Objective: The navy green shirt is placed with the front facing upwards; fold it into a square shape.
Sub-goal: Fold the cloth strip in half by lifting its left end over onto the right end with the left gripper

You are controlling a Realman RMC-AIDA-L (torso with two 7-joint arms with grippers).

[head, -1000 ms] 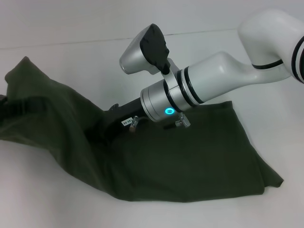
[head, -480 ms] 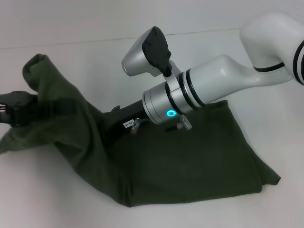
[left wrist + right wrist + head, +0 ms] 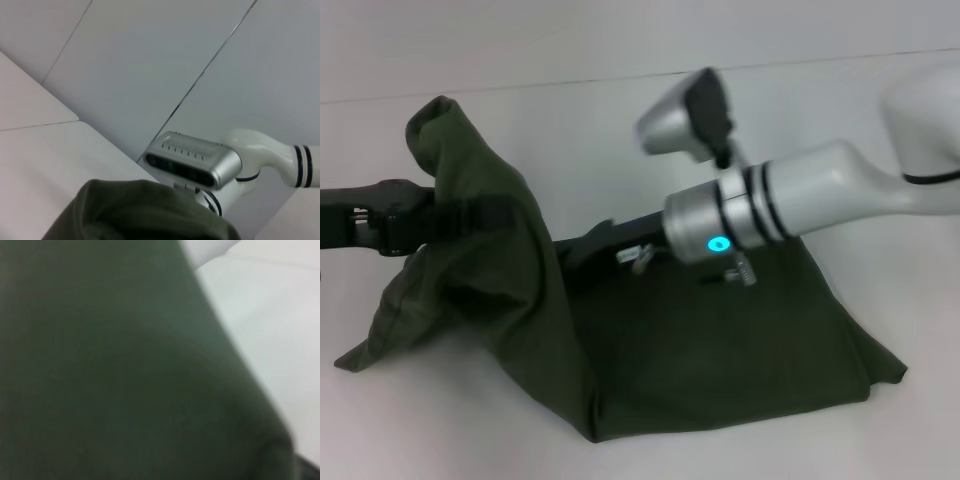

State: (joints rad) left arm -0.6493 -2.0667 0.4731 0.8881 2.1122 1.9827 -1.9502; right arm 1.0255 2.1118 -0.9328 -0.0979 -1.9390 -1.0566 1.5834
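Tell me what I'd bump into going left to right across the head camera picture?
Left claw under the raised cloth → lifted part of the navy green shirt → right arm's glowing blue ring → flat shirt's right corner.

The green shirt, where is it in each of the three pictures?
Head view: the green shirt spreads across the table, its left side lifted by the left gripper.
Left wrist view: a shirt fold along the bottom edge.
Right wrist view: shirt cloth fills most.
Shared landmark: the white table.
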